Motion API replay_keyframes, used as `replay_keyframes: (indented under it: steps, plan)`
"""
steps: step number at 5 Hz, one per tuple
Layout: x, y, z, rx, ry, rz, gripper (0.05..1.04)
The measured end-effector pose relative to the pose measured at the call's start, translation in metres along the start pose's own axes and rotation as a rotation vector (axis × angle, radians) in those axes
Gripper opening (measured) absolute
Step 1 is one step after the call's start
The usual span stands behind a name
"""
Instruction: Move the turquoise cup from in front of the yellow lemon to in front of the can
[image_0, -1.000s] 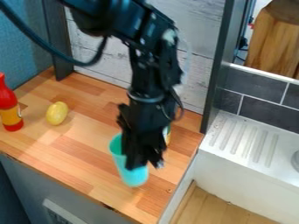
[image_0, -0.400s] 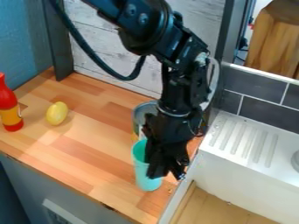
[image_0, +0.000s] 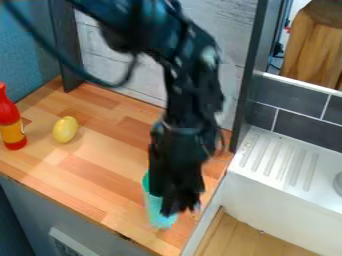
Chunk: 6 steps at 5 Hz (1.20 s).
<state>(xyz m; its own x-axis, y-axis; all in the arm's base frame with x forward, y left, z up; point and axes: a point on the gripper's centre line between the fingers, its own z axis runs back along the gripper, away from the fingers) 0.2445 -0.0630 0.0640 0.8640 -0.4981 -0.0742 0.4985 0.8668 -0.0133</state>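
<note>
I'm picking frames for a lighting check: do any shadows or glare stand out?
Camera view: a faint, soft shadow beside the yellow oval object; the white drainboard looks bright, yet its ridges remain readable; the black tool is dark, with little surface detail.

- You have a wide bare stretch of tabletop between the lemon and the turquoise cup.
- The cup crowds your pincer on the lemon's side.
- At the far left, the lemon and red bottle stand out of your way.
- Behind, the plank wall and dark post bound you; right, the white sink.
</note>
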Motion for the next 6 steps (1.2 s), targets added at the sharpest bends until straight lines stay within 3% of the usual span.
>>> replay_keyframes:
  steps: [1, 2, 3, 4, 6]
  plan:
    - [-0.021, 0.011, 0.04, 0.031, -0.106, 0.085, 0.939]
    - [-0.051, 0.039, 0.067, 0.051, -0.165, 0.21, 1.014]
    - [-0.083, 0.07, 0.064, 0.072, -0.072, 0.417, 1.009]
    - [-0.113, 0.113, 0.06, 0.063, -0.059, 0.588, 1.009]
    - [-0.149, 0.202, 0.071, 0.092, -0.036, 0.606, 1.009]
